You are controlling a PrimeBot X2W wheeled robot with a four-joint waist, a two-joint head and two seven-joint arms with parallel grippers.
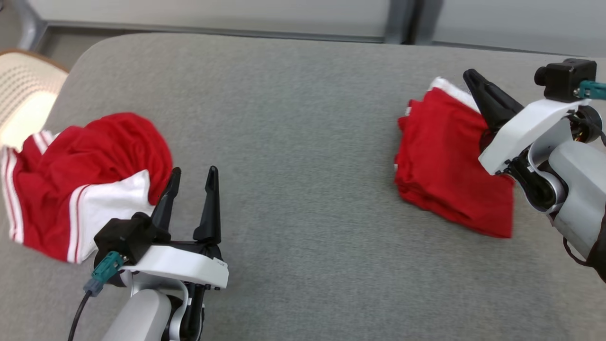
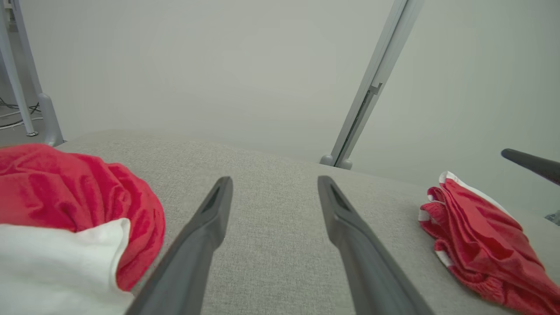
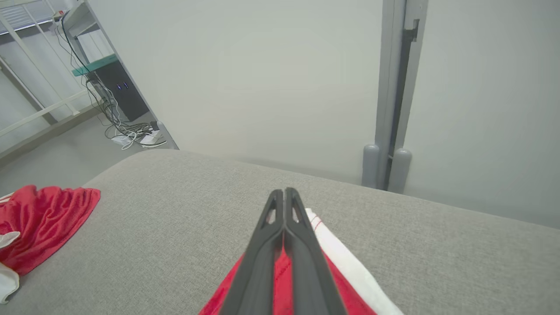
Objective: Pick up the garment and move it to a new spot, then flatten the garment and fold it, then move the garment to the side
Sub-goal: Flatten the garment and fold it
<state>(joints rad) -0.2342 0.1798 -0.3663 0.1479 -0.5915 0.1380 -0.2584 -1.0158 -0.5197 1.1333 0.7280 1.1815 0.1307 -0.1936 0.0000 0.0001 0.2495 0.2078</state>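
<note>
A folded red garment [image 1: 445,161] with a white edge lies at the right of the grey table [image 1: 293,142]. My right gripper [image 1: 473,78] is shut and lies low over its far right side, fingers pressed together with nothing visibly between them. The right wrist view has that gripper [image 3: 284,192] above the garment's white band [image 3: 345,262]. A crumpled red and white garment [image 1: 85,180] sits at the table's left. My left gripper [image 1: 194,173] stands open just right of it, empty. In the left wrist view the open gripper [image 2: 273,181] points between the crumpled garment [image 2: 65,188] and the folded one [image 2: 481,236].
A pale perforated basket [image 1: 23,90] stands beyond the table's left edge. Grey wall panels with a post [image 2: 367,96] run behind the table. Cables and a dark box [image 3: 127,127] are on the floor at the far left. Bare cloth spans the table's middle.
</note>
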